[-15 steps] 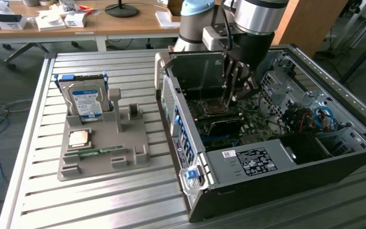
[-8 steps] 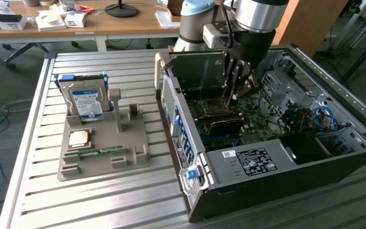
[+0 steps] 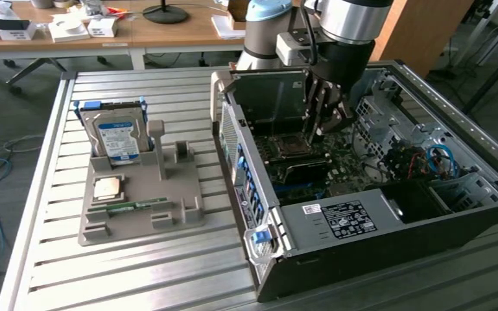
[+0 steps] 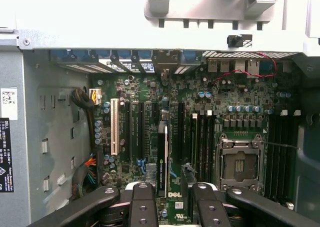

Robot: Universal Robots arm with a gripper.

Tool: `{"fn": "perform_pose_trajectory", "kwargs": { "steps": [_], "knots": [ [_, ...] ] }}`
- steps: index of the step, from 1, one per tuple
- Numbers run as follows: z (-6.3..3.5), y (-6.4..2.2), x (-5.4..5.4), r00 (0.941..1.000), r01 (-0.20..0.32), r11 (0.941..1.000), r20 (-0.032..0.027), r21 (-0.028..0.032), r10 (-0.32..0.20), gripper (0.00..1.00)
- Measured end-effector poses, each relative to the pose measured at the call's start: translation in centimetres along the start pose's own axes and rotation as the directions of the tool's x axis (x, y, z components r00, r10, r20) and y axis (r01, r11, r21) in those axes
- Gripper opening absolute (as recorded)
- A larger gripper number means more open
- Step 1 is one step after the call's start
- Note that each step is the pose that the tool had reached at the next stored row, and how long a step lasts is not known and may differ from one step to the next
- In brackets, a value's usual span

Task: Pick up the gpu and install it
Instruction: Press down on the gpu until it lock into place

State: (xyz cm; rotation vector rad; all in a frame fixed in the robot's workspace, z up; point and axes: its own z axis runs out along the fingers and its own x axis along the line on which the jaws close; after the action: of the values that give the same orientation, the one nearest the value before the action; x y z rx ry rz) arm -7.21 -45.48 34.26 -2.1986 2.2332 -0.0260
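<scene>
In the wrist view the gpu (image 4: 162, 159) shows edge-on as a thin dark card with a pale edge. It sits between the fingers of my gripper (image 4: 174, 181), which is part open. The card stands on the green motherboard (image 4: 150, 94), in line with the row of long black expansion slots (image 4: 180, 129) and beside a white slot (image 4: 114, 127). In the exterior view my gripper (image 3: 323, 124) reaches down into the open computer case (image 3: 370, 214), just above the board. Whether the card is fully seated in a slot I cannot tell.
On the slatted table, at the exterior view's left, a grey parts holder (image 3: 184, 201) carries the silver hard drive (image 3: 117, 139), a small square chip (image 3: 109, 188) and a green memory stick (image 3: 132, 206). Cable bundles (image 4: 87, 169) and the processor socket (image 4: 239, 162) flank the slots.
</scene>
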Motion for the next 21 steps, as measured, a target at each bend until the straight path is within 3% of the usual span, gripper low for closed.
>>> {"fn": "perform_pose_trajectory", "kwargs": {
  "steps": [5, 7, 10, 11, 17, 19, 21],
  "knots": [
    [0.00, 0.00, 0.00, 1.0000, 0.000, 1.0000, -0.0001, 0.0000, 0.000, 0.35],
    [0.00, 0.00, 0.00, 1.0000, 0.000, 1.0000, 0.0000, 0.0000, 0.000, 0.46],
    [0.00, 0.00, 0.00, 1.0000, 0.000, 1.0000, 0.0000, -0.0001, 0.000, 0.52],
    [0.00, 0.00, 0.00, 1.0000, 0.000, 1.0000, -0.0001, 0.0000, 0.000, 0.59],
    [0.00, 0.00, 0.00, 1.0000, 0.000, 1.0000, -0.0001, 0.0000, 0.000, 0.57],
    [0.00, 0.00, 0.00, 1.0000, 0.000, 1.0000, -0.0001, 0.0000, 0.000, 0.44],
    [0.00, 0.00, 0.00, 1.0000, 0.000, 1.0000, 0.0000, 0.0000, 0.000, 0.39]
  ]
}}
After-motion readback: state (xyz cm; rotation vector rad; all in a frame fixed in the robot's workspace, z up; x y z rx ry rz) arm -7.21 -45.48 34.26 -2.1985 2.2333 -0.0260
